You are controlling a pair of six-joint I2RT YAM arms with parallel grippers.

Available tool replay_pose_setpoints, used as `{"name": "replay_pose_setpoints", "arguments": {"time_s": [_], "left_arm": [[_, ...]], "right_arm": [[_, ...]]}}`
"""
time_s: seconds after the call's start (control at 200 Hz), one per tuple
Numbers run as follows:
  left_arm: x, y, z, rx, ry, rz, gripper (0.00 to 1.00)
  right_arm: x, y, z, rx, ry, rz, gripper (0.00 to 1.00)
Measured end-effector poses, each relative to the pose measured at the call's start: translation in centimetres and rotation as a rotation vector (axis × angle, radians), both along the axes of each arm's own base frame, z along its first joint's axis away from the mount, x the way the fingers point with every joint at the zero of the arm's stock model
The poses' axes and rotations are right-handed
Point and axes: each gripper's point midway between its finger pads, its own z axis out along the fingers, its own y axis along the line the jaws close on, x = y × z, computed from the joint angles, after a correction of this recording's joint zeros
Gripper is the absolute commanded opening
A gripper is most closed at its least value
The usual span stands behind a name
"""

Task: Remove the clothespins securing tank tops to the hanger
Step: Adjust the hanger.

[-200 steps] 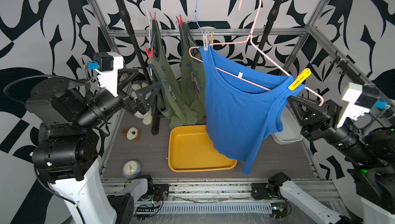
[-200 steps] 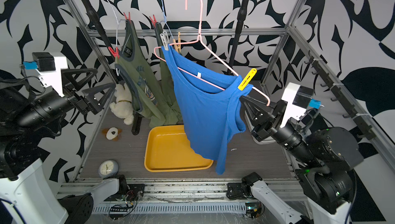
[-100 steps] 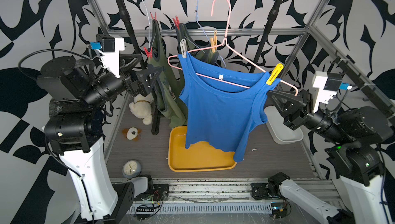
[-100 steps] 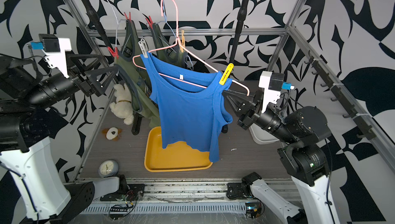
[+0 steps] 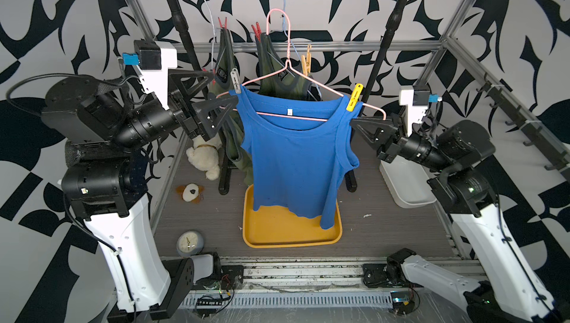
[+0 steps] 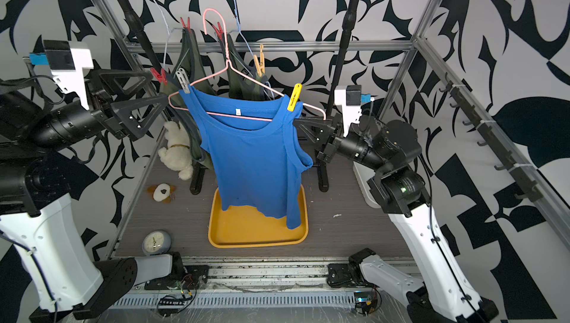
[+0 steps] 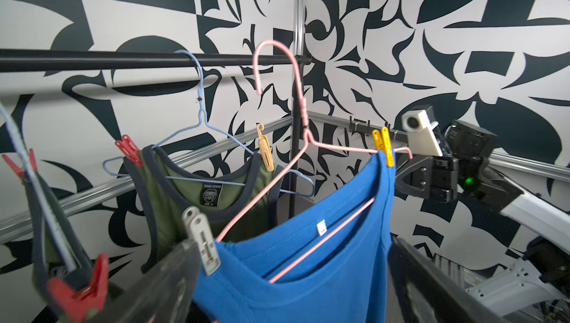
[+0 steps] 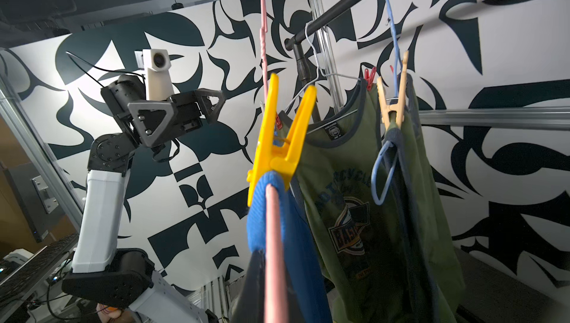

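Beside the grey clothespin [image 5: 235, 81] the left gripper [image 5: 225, 87] stands wide apart, while the right gripper [image 5: 354, 121] pinches the pink hanger [image 5: 287, 47].

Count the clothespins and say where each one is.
6. Blue tank top on the pink hanger: grey clothespin and yellow clothespin, one per strap. Olive tank top on the blue hanger: red clothespin, tan clothespin. Olive top on the white hanger: two red clothespins. Others may be hidden.

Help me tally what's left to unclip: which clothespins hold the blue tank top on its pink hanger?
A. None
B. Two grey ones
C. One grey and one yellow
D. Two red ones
C: a grey clothespin pins one strap of the blue tank top to the pink hanger, and a yellow clothespin pins the other.
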Motion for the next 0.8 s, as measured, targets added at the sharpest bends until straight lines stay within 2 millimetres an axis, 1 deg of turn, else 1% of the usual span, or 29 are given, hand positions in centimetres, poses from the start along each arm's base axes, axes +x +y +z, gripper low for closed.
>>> {"name": "replay_pose_setpoints", "arguments": {"time_s": [0.115,0.255,0.385,0.47,0.56,0.745,0.8], "left_arm": [[0.7,-0.2,0.5,-0.023,0.010,-0.038,0.99],[2.9,-0.4,0.7,-0.059,0.047,-0.075,0.99],[5.7,-0.6,0.0,-0.090,0.119,-0.111,0.99],[6.7,-1.0,-1.0,-0.098,0.166,-0.143,1.00],[7.0,-1.8,-1.8,-0.096,0.204,-0.196,1.00],[6.0,-2.9,-2.6,-0.080,0.236,-0.292,0.99],[5.9,-3.0,-2.8,-0.077,0.245,-0.307,0.94]], "right_arm": [[0.4,1.6,-0.8,-0.015,0.022,0.049,0.00],[-0.1,3.4,-1.6,-0.038,0.018,0.107,0.00],[-0.6,4.6,-2.1,-0.058,-0.002,0.141,0.00],[-0.8,4.9,-2.2,-0.066,-0.019,0.152,0.00],[-0.9,5.3,-2.4,-0.073,-0.029,0.160,0.00],[0.1,6.3,-3.4,-0.098,-0.026,0.164,0.00],[0.5,6.6,-3.9,-0.106,-0.020,0.164,0.00]]}}
